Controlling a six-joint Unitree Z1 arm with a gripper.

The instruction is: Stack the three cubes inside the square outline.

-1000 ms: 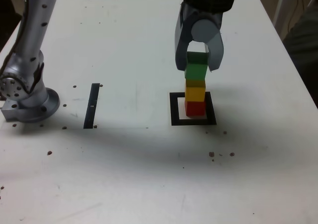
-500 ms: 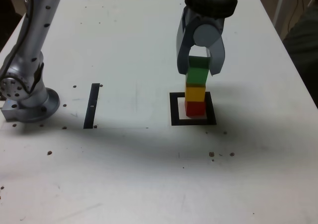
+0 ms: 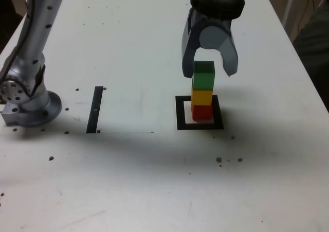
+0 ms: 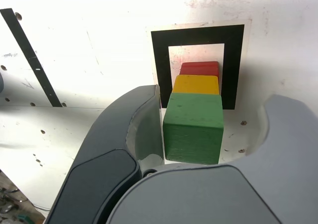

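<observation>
Nearest to the exterior camera, the white table (image 3: 154, 191) is showing only a few small dark specks. Further in, the square outline (image 3: 180, 113) is lying on the table, and the red cube (image 3: 202, 112) is sitting on its pale centre. The yellow cube (image 3: 202, 96) is resting on the red one, and the green cube (image 3: 203, 74) is standing on top of the yellow one, so all three are making one upright stack inside the outline.

My gripper (image 3: 208, 71) is hanging over the stack with its jaws spread apart around the green cube. In the wrist view one jaw is sitting just beside a side face of the green cube (image 4: 193, 127), and I cannot tell if it is touching; the other jaw is standing clearly away from it, so I am not gripping anything.

Toward the exterior view's left, a thin black strip (image 3: 95, 109) is lying on the table, and further left my arm's base (image 3: 28, 101) is standing near the table edge.
</observation>
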